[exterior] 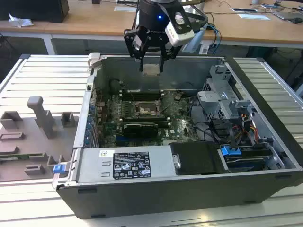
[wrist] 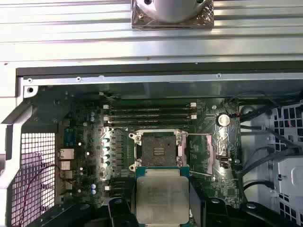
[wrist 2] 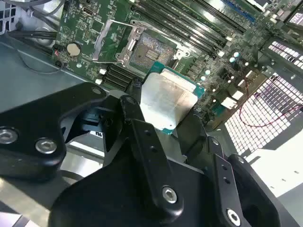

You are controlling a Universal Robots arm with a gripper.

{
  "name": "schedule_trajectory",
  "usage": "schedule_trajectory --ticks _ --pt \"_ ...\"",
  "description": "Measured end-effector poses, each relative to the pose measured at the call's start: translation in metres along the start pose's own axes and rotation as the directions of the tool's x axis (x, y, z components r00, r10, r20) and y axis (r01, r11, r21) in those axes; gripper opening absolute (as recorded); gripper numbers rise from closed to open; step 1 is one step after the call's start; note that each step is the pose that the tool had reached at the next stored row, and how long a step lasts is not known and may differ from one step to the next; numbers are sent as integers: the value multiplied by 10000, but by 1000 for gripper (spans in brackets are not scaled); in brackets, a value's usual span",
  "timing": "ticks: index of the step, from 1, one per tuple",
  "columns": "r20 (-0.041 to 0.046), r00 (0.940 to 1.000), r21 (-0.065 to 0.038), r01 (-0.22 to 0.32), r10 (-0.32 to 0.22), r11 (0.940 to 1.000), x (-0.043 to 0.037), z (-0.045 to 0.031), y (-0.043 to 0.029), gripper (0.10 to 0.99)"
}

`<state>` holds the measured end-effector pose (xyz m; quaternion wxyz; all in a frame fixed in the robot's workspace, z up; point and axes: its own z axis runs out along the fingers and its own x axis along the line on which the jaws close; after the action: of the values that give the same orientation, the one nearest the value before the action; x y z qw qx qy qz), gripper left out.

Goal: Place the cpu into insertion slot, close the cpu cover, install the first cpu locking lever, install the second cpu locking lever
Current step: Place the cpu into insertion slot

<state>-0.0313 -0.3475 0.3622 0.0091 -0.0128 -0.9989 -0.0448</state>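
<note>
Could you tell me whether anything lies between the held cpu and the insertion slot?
Nothing visible does. The gripper holds the cpu in the air above the open case; the insertion slot shows its pin field bare, with the cpu cover swung to one side.

a ribbed metal table [exterior: 42,71] made of long pale slats carries everything. an open black computer case [exterior: 189,194] lies on its side with its open face up, across the middle of the table and toward the exterior view's right. on the exterior view's left, just beside the case, a flat grey holder [exterior: 28,142] with upright blocks and posts rests on the slats. a small blue clip [exterior: 59,168] sits at the holder's near corner, close to the case. in the first wrist view the table's ribs [wrist: 71,28] run alongside the case's outer wall.
</note>
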Motion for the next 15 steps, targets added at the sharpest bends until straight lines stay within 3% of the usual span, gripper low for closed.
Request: schedule_trajectory --ticks 10,13,15 --pt "92 9945 -25 -1041 1041 9946 0 0 0 541" --pt "119 9908 -34 -1346 1346 9909 0 0 0 541" --pt "154 9844 -48 -1753 1753 9845 0 0 0 541"
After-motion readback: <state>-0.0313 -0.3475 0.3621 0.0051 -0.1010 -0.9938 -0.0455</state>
